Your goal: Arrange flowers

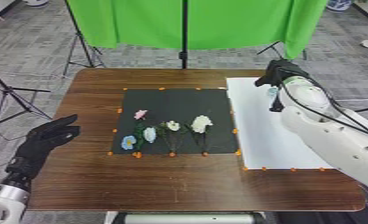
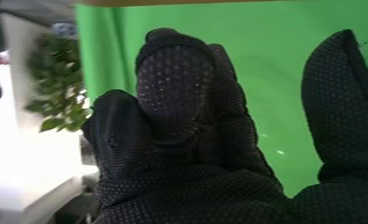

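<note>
Brown wooden table (image 1: 189,187), green curtain (image 1: 136,22), grey carpet (image 1: 140,56); left robot hand (image 1: 45,141), right robot hand (image 1: 284,71), left part open, right part open

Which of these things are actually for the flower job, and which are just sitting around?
For the job:
- pink flower, blue flower and paler blooms
- dark mat under them
- probably the white sheet beside it

Just around:
- green curtain
- black stand
- leafy plant in the background
</note>
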`<action>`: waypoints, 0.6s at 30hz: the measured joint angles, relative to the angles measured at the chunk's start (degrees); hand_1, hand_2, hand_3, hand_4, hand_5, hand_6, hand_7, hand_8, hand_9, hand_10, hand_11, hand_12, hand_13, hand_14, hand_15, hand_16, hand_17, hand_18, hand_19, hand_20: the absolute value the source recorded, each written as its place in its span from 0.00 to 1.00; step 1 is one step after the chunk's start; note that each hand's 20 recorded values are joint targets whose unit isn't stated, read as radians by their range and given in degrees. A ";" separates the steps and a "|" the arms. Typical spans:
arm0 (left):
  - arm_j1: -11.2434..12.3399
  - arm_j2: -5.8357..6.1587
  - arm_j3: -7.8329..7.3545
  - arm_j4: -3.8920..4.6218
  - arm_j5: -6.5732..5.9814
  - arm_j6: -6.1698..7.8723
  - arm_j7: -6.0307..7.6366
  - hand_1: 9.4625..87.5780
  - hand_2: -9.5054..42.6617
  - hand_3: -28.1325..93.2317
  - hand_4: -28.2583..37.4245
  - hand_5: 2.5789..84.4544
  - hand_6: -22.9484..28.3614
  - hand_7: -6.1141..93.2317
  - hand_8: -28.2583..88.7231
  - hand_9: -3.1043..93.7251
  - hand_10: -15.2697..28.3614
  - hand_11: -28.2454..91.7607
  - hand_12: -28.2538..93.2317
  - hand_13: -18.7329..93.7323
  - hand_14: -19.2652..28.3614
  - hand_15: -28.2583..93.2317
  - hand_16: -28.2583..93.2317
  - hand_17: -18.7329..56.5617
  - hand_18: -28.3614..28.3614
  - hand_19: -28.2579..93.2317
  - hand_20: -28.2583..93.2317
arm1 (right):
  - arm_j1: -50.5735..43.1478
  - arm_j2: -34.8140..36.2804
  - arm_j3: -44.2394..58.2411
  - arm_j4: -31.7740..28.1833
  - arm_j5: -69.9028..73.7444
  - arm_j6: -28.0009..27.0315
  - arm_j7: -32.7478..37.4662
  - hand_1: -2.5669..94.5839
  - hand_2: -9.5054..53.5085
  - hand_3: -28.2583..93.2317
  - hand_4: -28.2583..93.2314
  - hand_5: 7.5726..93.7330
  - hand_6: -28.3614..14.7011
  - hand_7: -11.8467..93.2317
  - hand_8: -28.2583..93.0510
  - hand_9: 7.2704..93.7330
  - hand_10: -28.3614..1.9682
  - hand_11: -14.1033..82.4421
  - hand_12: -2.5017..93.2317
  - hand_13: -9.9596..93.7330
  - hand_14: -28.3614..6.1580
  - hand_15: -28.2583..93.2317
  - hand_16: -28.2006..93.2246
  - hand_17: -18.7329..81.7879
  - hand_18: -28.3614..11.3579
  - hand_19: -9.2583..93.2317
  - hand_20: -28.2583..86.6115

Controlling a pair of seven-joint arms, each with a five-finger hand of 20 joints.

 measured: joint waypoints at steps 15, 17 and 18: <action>-0.31 -0.13 0.63 0.16 0.00 -0.03 0.07 0.33 0.03 0.77 0.30 0.49 0.53 0.15 0.19 0.50 0.66 0.36 0.32 0.50 0.78 0.34 0.23 0.31 0.77 0.33 0.36 | 1.90 -3.87 -3.23 14.83 1.45 4.86 0.29 0.36 0.00 0.77 0.12 0.49 0.63 0.23 0.17 0.63 0.34 0.31 0.26 0.89 0.64 0.74 0.49 0.73 0.28 1.00 0.70; -0.51 -0.13 0.84 0.22 0.00 -0.04 0.07 0.33 0.03 0.77 0.30 0.49 0.53 0.15 0.19 0.50 0.67 0.36 0.32 0.50 0.78 0.34 0.23 0.31 0.77 0.33 0.36 | 2.05 -4.38 -3.66 16.14 1.87 6.43 0.09 0.37 0.00 0.78 0.12 0.49 0.63 0.24 0.17 0.63 0.34 0.31 0.26 0.89 0.65 0.74 0.49 0.73 0.28 1.00 0.70; -0.61 -0.12 0.92 0.24 0.00 -0.05 0.07 0.33 0.03 0.77 0.30 0.49 0.53 0.15 0.19 0.50 0.67 0.36 0.32 0.50 0.78 0.34 0.23 0.31 0.77 0.33 0.36 | 2.12 -4.65 -3.80 16.72 2.05 7.13 0.00 0.37 0.00 0.78 0.12 0.49 0.63 0.24 0.17 0.63 0.34 0.31 0.26 0.89 0.65 0.74 0.49 0.73 0.28 1.00 0.70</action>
